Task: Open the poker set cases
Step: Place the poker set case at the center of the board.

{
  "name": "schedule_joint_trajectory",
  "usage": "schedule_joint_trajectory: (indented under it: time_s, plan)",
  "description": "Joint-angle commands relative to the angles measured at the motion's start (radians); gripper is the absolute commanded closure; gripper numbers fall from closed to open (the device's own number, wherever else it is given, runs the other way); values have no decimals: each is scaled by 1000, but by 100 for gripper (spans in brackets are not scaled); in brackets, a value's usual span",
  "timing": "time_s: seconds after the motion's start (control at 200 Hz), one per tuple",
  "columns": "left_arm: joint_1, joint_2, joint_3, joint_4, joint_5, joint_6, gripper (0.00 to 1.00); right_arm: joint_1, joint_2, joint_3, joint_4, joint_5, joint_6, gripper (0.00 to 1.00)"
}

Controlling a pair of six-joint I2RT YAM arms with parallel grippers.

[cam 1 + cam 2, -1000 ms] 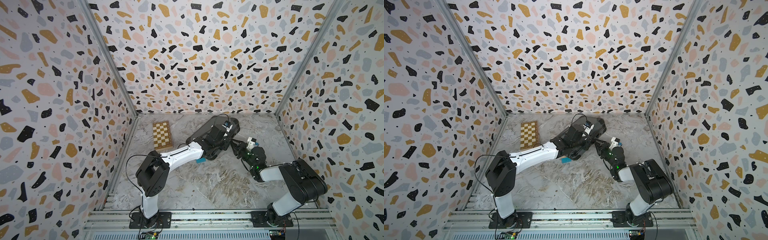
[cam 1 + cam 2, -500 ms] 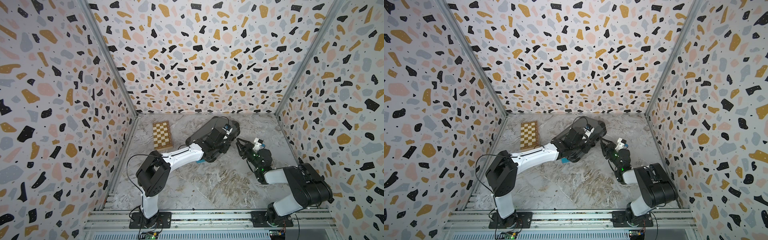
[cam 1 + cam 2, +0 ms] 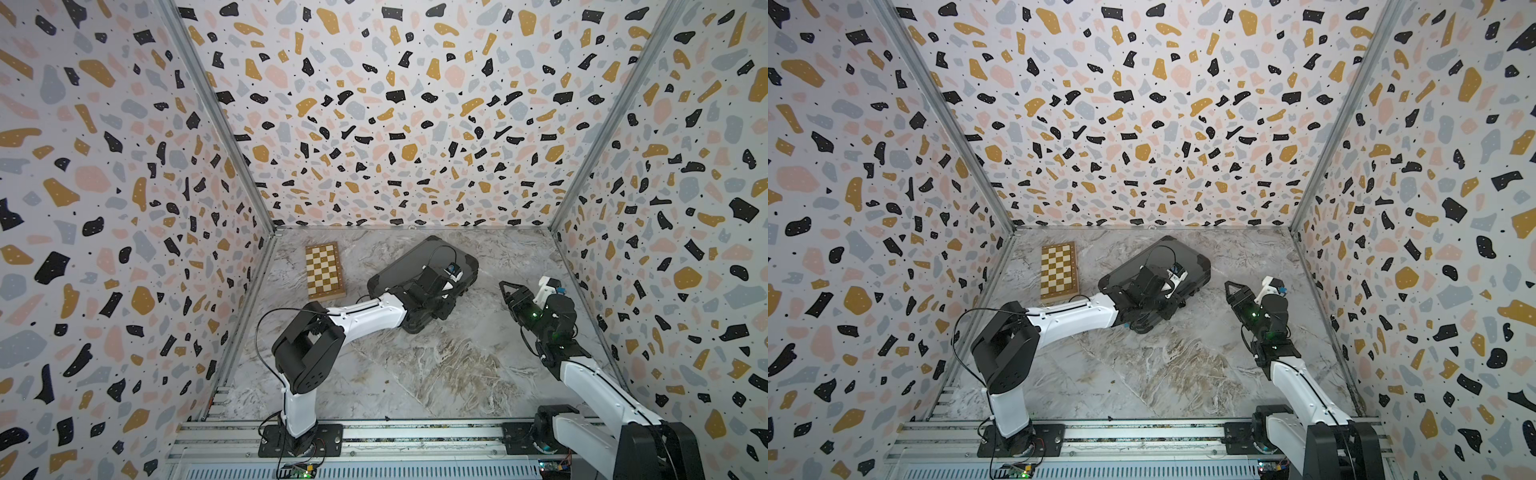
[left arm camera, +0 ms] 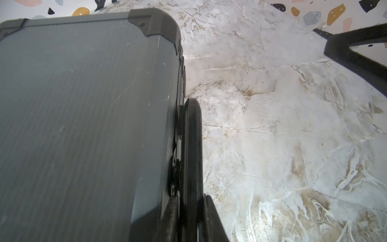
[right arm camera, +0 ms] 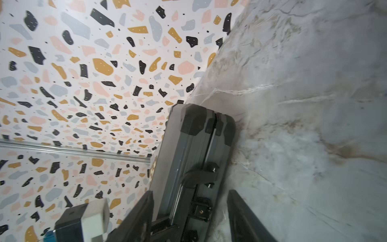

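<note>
Top view, far left: chessboard (image 3: 325, 271), flat on the table (image 3: 415, 374), checkered face up, toward the back wall. Just right of it, with a strip of bare table between: case (image 3: 401, 266), dark grey with black corners, lying flat and shut. Set at a slant to the walls, nearer the back than the front. Reaching across it from the near left: left arm (image 3: 365, 309), its end above the long side that faces right and forward.

Left wrist view: grey ribbed lid (image 4: 83, 104) close under the camera, black corner guard (image 4: 155, 23) at the far end, black handle (image 4: 191, 136) standing out along the edge. Clamped fully down around that handle: left gripper (image 4: 190, 198), one finger (image 4: 171, 218) on the case side, its mate on the table side, the bar pinched between.

Right of the case in both top views, well apart from it and above bare table: right gripper (image 3: 510, 290), aimed toward the case. From the right wrist view: fingers (image 5: 138, 218) spread apart, nothing between them, nothing touched. Beyond them, the case edge-on, resting on the table: seam closed, handle and a dark latch (image 5: 201, 209) on the facing side.
</note>
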Motion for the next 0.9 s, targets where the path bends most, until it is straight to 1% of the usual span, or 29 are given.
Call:
schedule_joint_trajectory:
  time_s: [0.0,0.12,0.195,0.245,0.315,0.406,0.531,0.601,0.656,0.721,0.801,0.896]
  plan:
    - [15,-37,21,95,-78,-28,100,-13,38,47,-113,-18,-83,41]
    - [15,-39,61,39,-89,-9,100,-18,105,96,-119,-57,-94,40]
    - [14,-36,94,-2,-80,-2,88,-20,140,130,-136,-69,-103,40]
    - [15,-38,113,-28,-82,-3,76,-22,157,151,-151,-70,-110,40]
    - [15,-46,137,-59,-91,-6,63,-22,180,174,-160,-71,-120,40]
    - [16,-75,147,-76,-112,-11,48,-22,210,201,-171,-71,-137,40]
    - [26,-134,149,-103,-137,-35,33,-22,259,239,-180,-73,-163,39]
    - [47,-178,135,-123,-151,-64,29,-22,293,268,-193,-75,-179,37]
    - [84,-217,103,-155,-150,-111,24,-22,322,286,-194,-89,-180,36]
    - [149,-274,39,-159,-106,-184,22,-22,353,294,-178,-120,-176,34]
    - [259,-337,-69,-136,-22,-296,20,-22,390,278,-128,-157,-165,32]
    - [401,-393,-213,-1,137,-437,20,-22,434,253,-50,-192,-153,30]
